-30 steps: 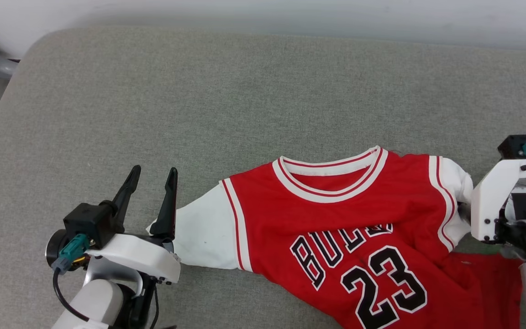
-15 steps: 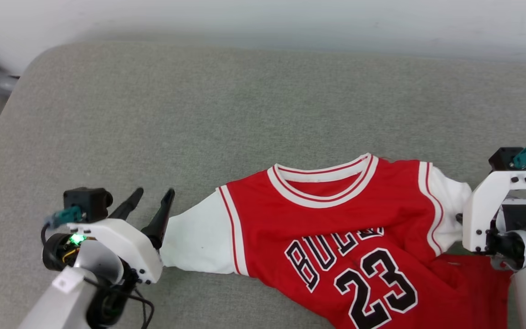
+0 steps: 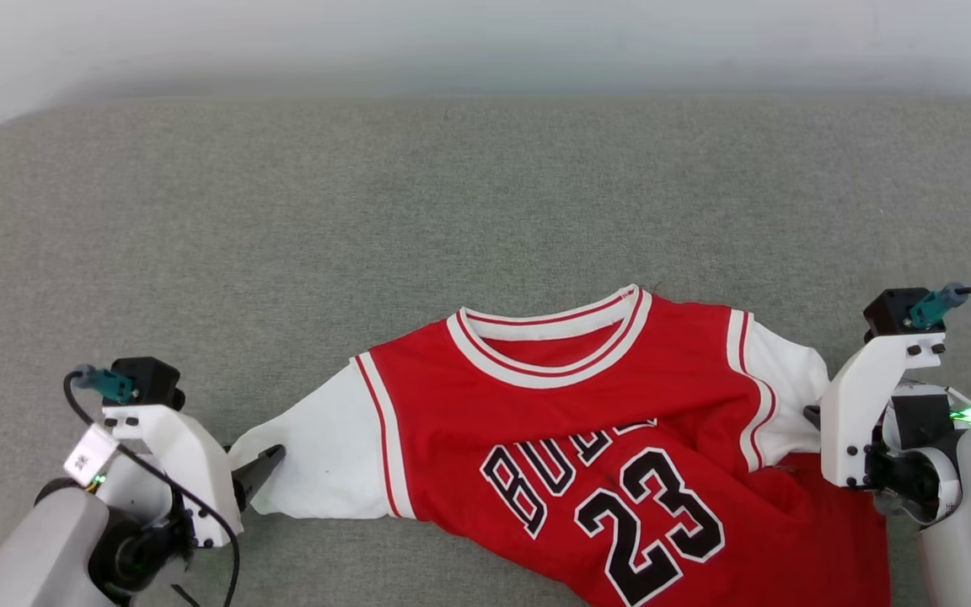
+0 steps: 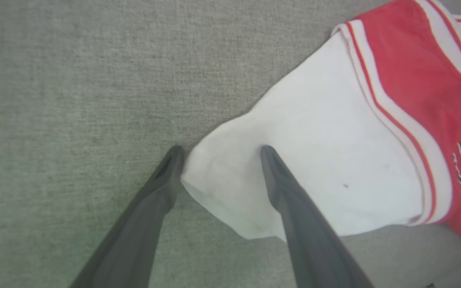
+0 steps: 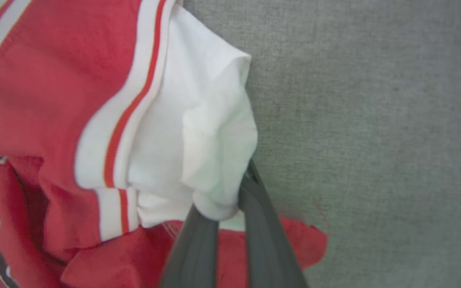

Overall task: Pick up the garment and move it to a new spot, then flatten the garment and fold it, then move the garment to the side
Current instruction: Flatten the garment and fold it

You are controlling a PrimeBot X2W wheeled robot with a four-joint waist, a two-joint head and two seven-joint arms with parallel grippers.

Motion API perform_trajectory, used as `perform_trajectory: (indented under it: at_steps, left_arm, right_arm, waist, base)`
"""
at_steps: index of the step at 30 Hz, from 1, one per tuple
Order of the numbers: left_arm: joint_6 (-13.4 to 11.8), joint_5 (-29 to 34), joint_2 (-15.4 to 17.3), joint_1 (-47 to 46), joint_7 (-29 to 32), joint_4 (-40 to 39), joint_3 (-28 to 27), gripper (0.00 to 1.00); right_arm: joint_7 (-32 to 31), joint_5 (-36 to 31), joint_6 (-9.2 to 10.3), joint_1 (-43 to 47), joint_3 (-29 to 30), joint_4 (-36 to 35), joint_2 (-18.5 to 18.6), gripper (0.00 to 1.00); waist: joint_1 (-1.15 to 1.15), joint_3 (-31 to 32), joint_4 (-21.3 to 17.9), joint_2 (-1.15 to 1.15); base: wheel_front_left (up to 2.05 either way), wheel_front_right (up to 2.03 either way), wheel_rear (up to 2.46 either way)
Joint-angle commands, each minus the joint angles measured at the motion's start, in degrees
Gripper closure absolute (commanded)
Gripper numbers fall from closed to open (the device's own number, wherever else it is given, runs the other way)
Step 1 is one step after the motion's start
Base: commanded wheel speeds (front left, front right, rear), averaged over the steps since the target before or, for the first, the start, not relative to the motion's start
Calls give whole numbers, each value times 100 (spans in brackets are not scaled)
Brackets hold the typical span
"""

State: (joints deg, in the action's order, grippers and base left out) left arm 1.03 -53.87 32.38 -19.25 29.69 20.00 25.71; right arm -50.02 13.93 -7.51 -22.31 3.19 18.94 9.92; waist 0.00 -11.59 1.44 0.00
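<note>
Right gripper (image 5: 241,188) pinches jersey (image 3: 587,396) right sleeve (image 5: 198,132); left gripper (image 4: 220,154) spread wide, straddling left sleeve (image 4: 314,160) end on grey cushion (image 3: 283,211).

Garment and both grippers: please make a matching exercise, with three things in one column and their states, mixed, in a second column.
Things:
1. left gripper
2. right gripper
3. garment

States:
a. lying rumpled, number side up, on the grey cushion
b. shut on the crumpled sleeve
c. open, fingers astride the end of the flat sleeve

Pairs: 1-c, 2-b, 3-a
</note>
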Motion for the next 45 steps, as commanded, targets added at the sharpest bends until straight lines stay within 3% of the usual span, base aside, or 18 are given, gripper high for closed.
perform_trajectory:
  at_steps: [1,2,3,11,25,34,37,38,45]
  left_arm:
    - [122,-119,-117,69,548,341,317,49]
    - [163,-145,-153,80,621,408,375,83]
    - [202,-167,-205,80,642,461,399,100]
    - [325,328,-141,-479,-232,546,316,100]
    - [-50,1074,-167,-2060,-1532,546,-87,100]
    - [92,1345,-225,-3809,-2107,1160,-327,100]
    - [68,1473,-301,-4437,-2434,1452,-387,100]
    - [62,1598,-285,-5049,-2854,1728,-490,100]
    - [173,1782,-229,-6152,-3566,2227,-618,100]
  right_arm:
    - [23,16,4,53,27,-45,-44,100]
    - [54,22,3,43,31,-53,-52,100]
    - [107,19,4,28,24,-67,-55,100]
    - [837,2,4,-141,8,-136,38,100]
    - [1860,-279,5,-1057,134,191,98,100]
    - [2440,-622,5,-2760,236,619,277,100]
    - [2717,-849,7,-3446,273,766,305,100]
    - [3033,-1054,7,-4134,297,913,230,100]
    - [3727,-1325,7,-5496,362,1455,139,100]
  waist:
    - [0,-83,-76,0]
    - [0,-89,-85,0]
    - [0,-84,-95,0]
    - [0,148,-55,0]
    - [0,538,-16,0]
    - [0,39,-105,0]
    - [0,-181,-136,0]
    - [0,-377,-202,0]
    - [0,-795,-321,0]
  base:
    - [0,0,0]
    - [0,0,0]
    - [0,0,0]
    - [0,0,0]
    - [0,0,0]
    - [0,0,0]
    - [0,0,0]
    - [0,0,0]
    - [0,0,0]
